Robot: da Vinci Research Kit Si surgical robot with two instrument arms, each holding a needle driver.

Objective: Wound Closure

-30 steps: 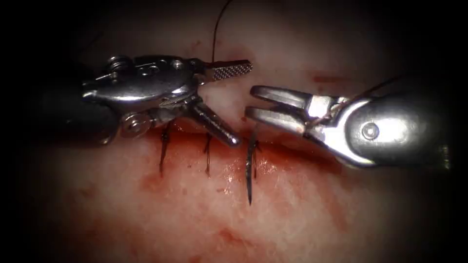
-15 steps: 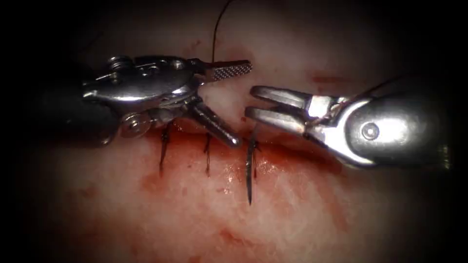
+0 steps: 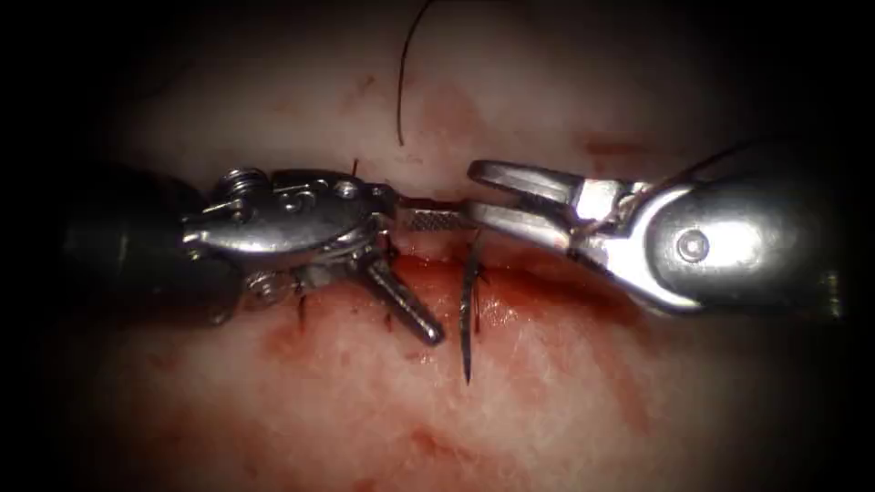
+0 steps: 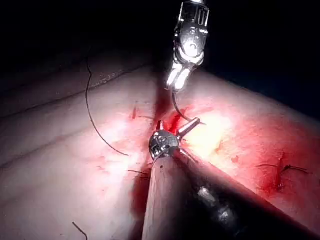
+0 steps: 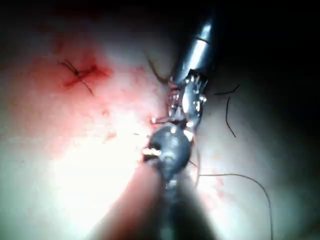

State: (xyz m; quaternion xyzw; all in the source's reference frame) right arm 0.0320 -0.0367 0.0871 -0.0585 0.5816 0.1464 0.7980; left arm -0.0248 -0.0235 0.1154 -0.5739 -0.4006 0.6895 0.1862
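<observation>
The curved needle (image 3: 468,310) hangs above the tissue (image 3: 547,401), crossing the cut (image 3: 547,278), its sharp tip bare on the near side. Its rear end is held in the jaws of my right tool (image 3: 472,189). My left tool (image 3: 451,278) is wide open beside the needle, its upper jaw level with the right tool's lower jaw, its lower jaw slanting down just left of the needle's shaft. It holds nothing. Dark thread (image 3: 401,82) hangs loose above. In the left wrist view the needle (image 4: 177,107) arcs between the right tool (image 4: 179,80) and the left tool (image 4: 182,127).
Two earlier stitches (image 3: 301,308) cross the cut under the left tool. Red fluid (image 3: 510,310) pools along the cut. Loose thread (image 4: 92,115) lies on pale tissue, and a tied stitch (image 4: 282,170) sits apart. The right wrist view shows another knot (image 5: 77,72).
My left tool has dropped down and right, bringing its open jaws next to the needle and away from the hanging thread. The right tool and the needle have not moved.
</observation>
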